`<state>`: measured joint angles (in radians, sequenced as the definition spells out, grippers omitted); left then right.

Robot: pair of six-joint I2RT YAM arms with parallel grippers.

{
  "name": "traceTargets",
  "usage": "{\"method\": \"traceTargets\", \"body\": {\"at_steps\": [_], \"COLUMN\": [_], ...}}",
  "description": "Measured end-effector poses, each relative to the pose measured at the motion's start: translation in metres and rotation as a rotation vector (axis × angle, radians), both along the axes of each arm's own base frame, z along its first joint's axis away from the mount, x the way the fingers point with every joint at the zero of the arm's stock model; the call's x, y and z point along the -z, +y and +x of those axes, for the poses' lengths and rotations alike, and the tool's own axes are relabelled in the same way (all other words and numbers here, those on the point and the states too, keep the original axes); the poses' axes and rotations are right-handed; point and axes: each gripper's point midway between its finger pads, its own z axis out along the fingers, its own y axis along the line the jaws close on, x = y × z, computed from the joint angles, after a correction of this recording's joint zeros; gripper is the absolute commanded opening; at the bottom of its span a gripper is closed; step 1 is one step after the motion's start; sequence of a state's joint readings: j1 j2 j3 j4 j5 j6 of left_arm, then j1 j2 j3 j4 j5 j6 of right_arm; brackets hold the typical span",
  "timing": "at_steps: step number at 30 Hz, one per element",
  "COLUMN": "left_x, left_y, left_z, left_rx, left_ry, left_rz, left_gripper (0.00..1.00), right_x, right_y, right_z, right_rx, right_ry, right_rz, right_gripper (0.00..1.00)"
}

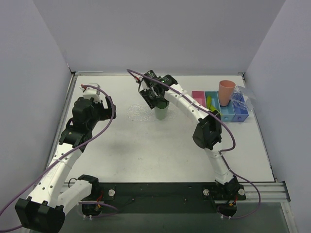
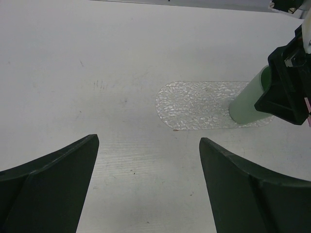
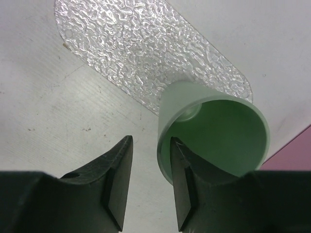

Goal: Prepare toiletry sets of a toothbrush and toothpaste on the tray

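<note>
The left gripper (image 2: pixel 148 141) hangs over the table (image 1: pixel 146 150) at about 9 o'clock. Its two dark fingers are spread wide with nothing between them, only bare white table. Farther in, a little past the middle toward 12 o'clock, lies the tray (image 1: pixel 141 114) - clear, bumpy and long with round ends. It lies flat, and its long way runs from 9 o'clock to 3 o'clock. A green cup (image 1: pixel 162 112) stands on the tray's 3 o'clock end with its mouth up. The right gripper (image 3: pixel 150 145) comes down on this cup from above. Its fingers are close together, one outside the cup and one inside the rim, so the cup's wall is between them. A thin strip of table shows between the outer finger and the cup, so the wall is not pinched. The rest of the tray is bare. Far off at 2 o'clock, well apart from the tray, sit four small bins in a row - a pink bin (image 1: pixel 198 98), a teal bin, a light-blue bin and a blue bin (image 1: pixel 238 112). The lime-green tubes (image 1: pixel 210 103) lie in the teal bin. A salmon cup (image 1: pixel 226 92) stands upright by the blue bin. The toothbrush is too small to pick out among the bins.
</note>
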<state>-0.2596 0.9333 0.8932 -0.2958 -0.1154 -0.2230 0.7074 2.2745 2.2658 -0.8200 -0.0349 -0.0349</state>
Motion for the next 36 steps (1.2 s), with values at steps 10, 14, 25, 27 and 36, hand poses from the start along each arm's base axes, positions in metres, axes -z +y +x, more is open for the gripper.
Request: {"method": "traceTargets", "body": {"at_steps": [10,14,25,27,36], "left_x": [-0.008,-0.014,0.021,0.030,0.055], "left_y": [0.005,-0.009,-0.141,-0.155,-0.195], "left_z": [-0.002,-0.001,0.057,0.074,0.123], "left_rx": [-0.054,-0.044,0.113,0.114,0.151], "left_ry": [-0.028,-0.043,0.123,0.157,0.255], "left_rz": [-0.014,-0.046,-0.053,-0.043,0.011], "left_gripper": [0.79,0.79,0.79,0.80,0.79], "right_x": [-0.039,-0.085,-0.124,-0.117,-0.151], "right_y": [0.003,-0.024,-0.172,-0.182,-0.214], "right_z": [-0.009,-0.021,-0.060,-0.075,-0.118], "right_rx": [0.008,0.067,0.382,0.395,0.428], "right_ry": [-0.017,-0.062,-0.188,-0.187,-0.317], "right_rz": [0.104,0.194,0.311,0.302,0.365], "right_gripper": [0.43,0.43,0.54,0.54,0.54]}}
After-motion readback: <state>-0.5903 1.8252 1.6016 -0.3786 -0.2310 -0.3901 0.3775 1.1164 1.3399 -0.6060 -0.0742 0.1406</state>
